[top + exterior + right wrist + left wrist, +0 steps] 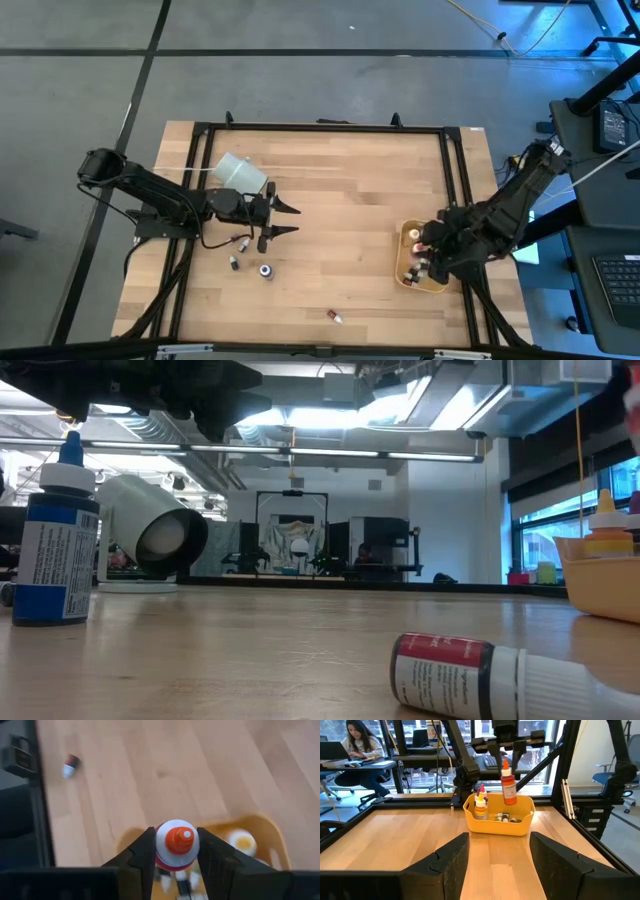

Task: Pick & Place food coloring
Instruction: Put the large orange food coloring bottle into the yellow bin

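Note:
My right gripper (177, 851) is over the yellow tray (408, 280) near the table's right edge, shut on an orange dropper bottle (509, 789). Other small bottles, one of them yellow (480, 806), stand in the tray. My left gripper (288, 220) is open at the table's left-centre, touching nothing. More bottles are scattered on the table near it: a blue one upright (55, 540), two small ones (234, 263) (243, 241), and a red one lying on its side (470, 675) near the near edge. My right gripper pinches the orange bottle between its two fingers at the pale neck below the orange cap (178, 840). The fingers come from above, pointing down. The bottle hangs upright below them, its base (510, 801) over the tray among the other bottles.
A white lamp-like cylinder (240, 172) stands tilted on a round base by the left arm. Black frame rails (455, 180) border the wooden table. Bare wood lies between the two grippers. A person sits at a desk (357, 742) beyond the table.

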Robot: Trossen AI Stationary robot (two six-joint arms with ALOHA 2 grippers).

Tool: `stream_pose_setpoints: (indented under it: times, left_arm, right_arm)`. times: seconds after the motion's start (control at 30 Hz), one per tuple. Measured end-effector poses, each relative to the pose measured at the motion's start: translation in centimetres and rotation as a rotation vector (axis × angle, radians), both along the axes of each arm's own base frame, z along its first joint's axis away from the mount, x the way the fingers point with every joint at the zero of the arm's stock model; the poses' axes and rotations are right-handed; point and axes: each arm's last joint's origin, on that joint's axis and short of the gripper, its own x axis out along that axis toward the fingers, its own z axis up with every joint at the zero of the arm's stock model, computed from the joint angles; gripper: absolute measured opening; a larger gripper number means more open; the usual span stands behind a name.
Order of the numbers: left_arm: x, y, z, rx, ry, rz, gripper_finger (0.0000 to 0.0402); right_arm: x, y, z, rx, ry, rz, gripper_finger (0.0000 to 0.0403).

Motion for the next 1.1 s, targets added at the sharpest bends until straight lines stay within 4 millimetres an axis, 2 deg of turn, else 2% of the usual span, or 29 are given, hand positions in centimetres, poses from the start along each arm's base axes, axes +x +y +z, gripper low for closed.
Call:
stream_pose_setpoints:
  times: [0.27, 0.7, 1.1]
  left_arm:
    - [0.0, 0.0, 0.0, 0.000, 0.000, 0.000, 0.0201]
    - [0.0, 0.0, 0.0, 0.017, 0.000, -0.001, 0.0201]
    - [0.0, 0.0, 0.0, 0.017, 0.000, -0.001, 0.0201]
  right_arm:
    - [-1.6, 0.1, -1.4, -0.080, 0.152, -0.154, 0.0124]
    - [-0.2, 2.8, -4.7, -0.246, 0.240, -0.175, 0.0125]
    - [0.7, 3.9, -6.9, -0.343, 0.284, -0.224, 0.0126]
